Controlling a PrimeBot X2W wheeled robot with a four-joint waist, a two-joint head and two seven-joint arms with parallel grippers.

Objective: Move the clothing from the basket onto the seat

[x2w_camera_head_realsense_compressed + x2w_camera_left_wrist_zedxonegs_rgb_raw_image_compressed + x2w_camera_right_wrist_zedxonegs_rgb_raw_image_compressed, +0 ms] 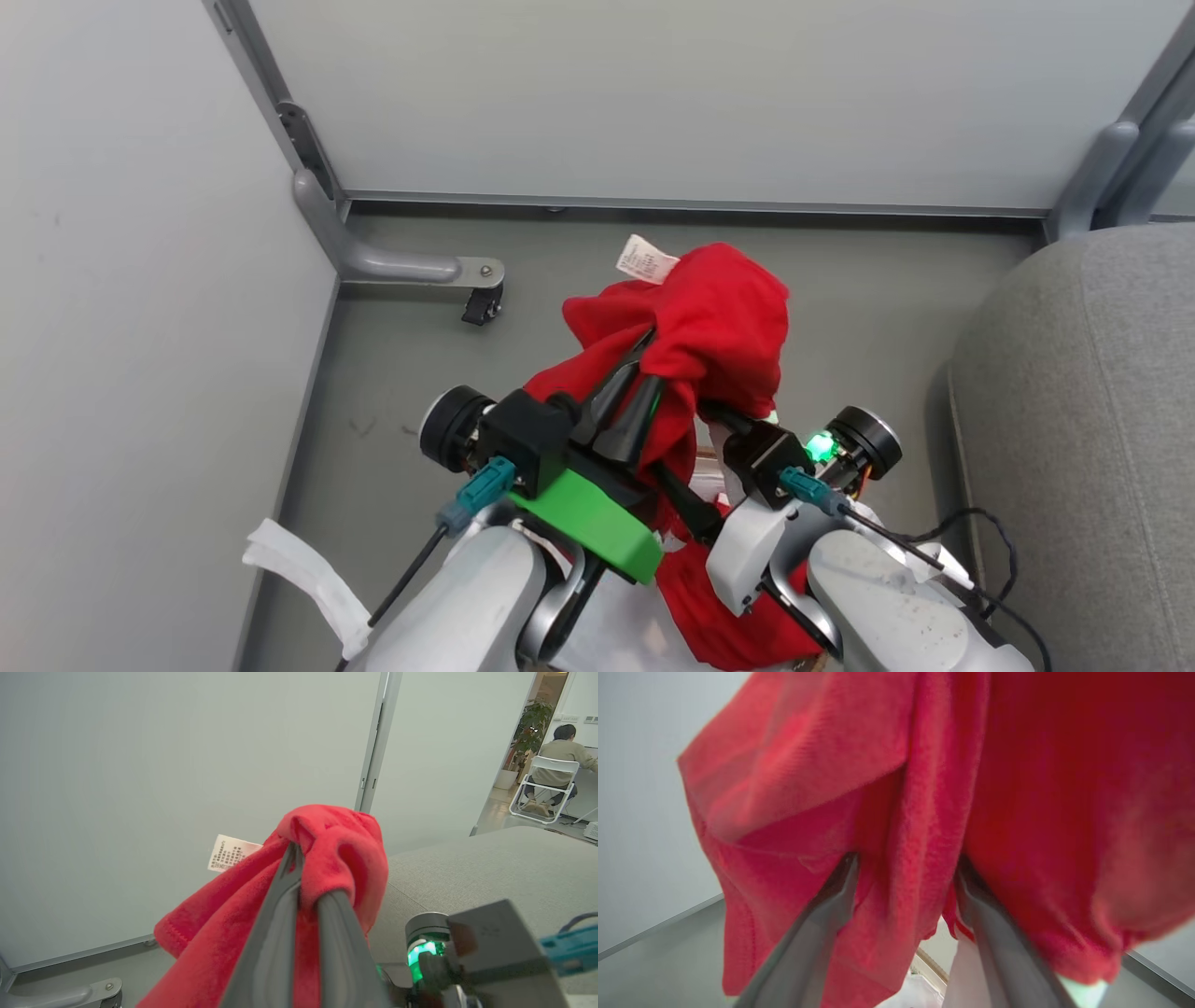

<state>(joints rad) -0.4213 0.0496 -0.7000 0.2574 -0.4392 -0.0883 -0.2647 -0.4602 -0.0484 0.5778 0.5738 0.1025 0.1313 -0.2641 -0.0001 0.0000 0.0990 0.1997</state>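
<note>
Much of the right side of the head view is taken up by the grey seat point(1074, 420), whose rounded corner is seen beside the grey floor point(420, 373). The red clothing point(728, 317) is held up above that floor, left of the seat and apart from it, with more red fabric hanging down between the two pale forearms. The left tool point(651, 364) is pressed together on a bunched fold at the top of the clothing, which is draped over its fingertips. The right tool point(906, 872) is spread wide, its two fingers hidden at the tips by fabric hanging over and between them. A thin brown strip with white below it, possibly the rim of the basket point(931, 963), is glimpsed under the cloth. A small white care label point(646, 259) sticks out from the garment's upper left edge.
</note>
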